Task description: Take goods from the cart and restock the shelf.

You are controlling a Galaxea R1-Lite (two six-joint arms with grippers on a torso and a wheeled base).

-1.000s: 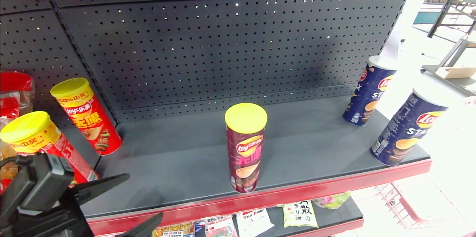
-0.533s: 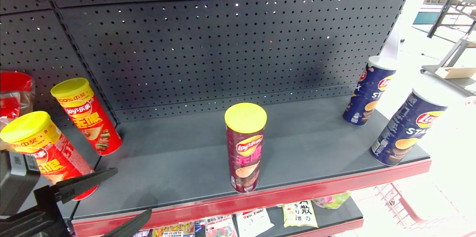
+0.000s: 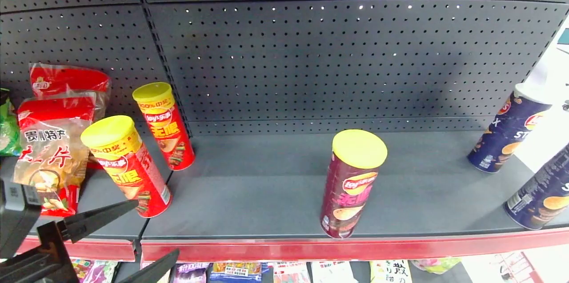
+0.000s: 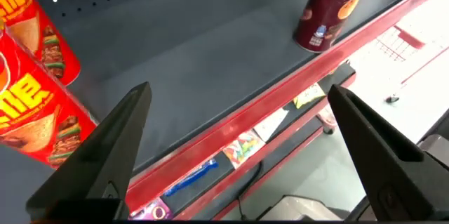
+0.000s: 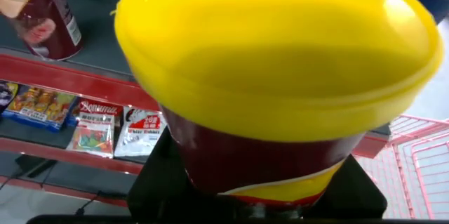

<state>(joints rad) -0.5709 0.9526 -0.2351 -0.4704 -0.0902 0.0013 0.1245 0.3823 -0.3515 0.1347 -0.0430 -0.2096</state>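
Cans are the goods here, and one can with a yellow lid and a dark red body sits clamped in the right fingers, close under that wrist's camera, out in front of the shelf's red edge. The step in hand looks like the carry-in: goods taken, not yet placed. The next move probably calls for lifting this can over the red lip and standing it upright on a bare stretch of the shelf, without knocking its neighbours.

Counted across the head view from left to right:
- One green bag at the far left edge.
- At least two red snack bags stacked against the back panel.
- The left fingers at the lower left, spread wide and holding nothing, just in front of the shelf edge.
- Two red cans with yellow lids, one near the front and one behind it.
- One maroon can with a yellow lid, right of centre near the front edge and well apart from the rest.
- Two blue cans at the far right.

That makes five cans on the shelf, all upright, plus the one in hand. Between the red cans and the maroon can the shelf lies open, likely the easiest spot.
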